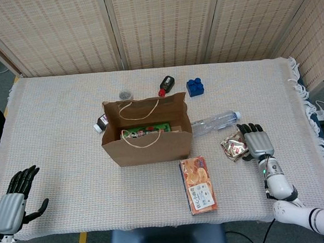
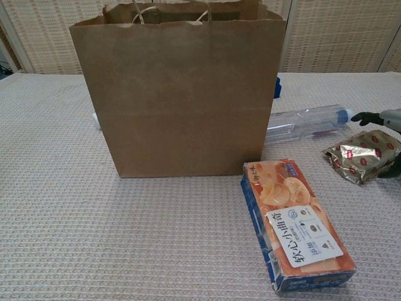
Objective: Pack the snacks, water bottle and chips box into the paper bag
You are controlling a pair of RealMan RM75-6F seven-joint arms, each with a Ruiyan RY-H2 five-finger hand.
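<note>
The brown paper bag (image 1: 146, 139) stands open mid-table with a green snack pack (image 1: 146, 130) inside; in the chest view the bag (image 2: 178, 94) fills the centre. A clear water bottle (image 1: 215, 121) (image 2: 307, 121) lies just right of the bag. The orange chips box (image 1: 198, 184) (image 2: 294, 222) lies flat in front of it. A gold snack packet (image 1: 232, 147) (image 2: 358, 155) lies right of the box. My right hand (image 1: 256, 142) (image 2: 383, 117) lies over the packet's right part with fingers extended, not closed around it. My left hand (image 1: 12, 201) hovers open at the near left corner.
Behind the bag lie a blue toy block (image 1: 194, 87), a dark bottle with a red cap (image 1: 166, 85) and a small round lid (image 1: 125, 94). Another small dark bottle (image 1: 101, 123) pokes out at the bag's left side. The cloth's fringed edge (image 1: 301, 89) runs along the right.
</note>
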